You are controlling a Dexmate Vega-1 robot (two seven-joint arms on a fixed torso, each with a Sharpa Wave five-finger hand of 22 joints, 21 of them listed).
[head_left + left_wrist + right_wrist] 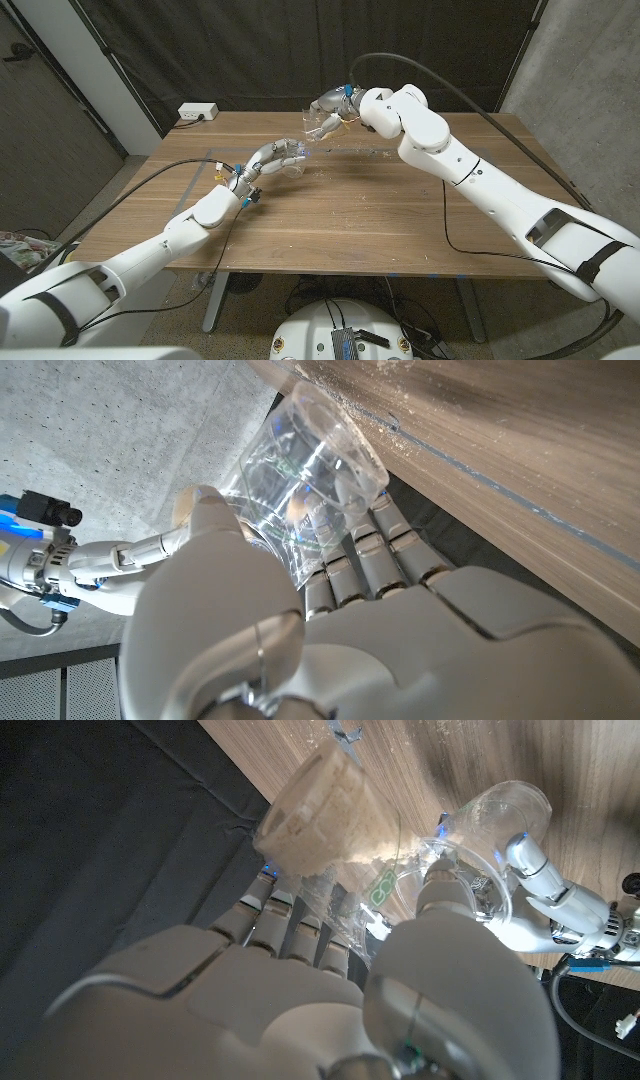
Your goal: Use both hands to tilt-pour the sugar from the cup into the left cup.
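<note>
Showing green print too blurred to read, the sugar cup [330, 820] is gripped by the right hand [330, 990] and tilted above the wooden table [380, 220] — pale sugar [310, 815] lies packed toward its base. Just beside it, the left hand [300, 630] holds the clear receiving cup [305, 485] — contents cannot be told.

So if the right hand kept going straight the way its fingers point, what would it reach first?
Most likely the empty clear cup held by the left hand. The right hand holds the sugar cup, tipped toward it; the depth between the cups is unclear.
</note>
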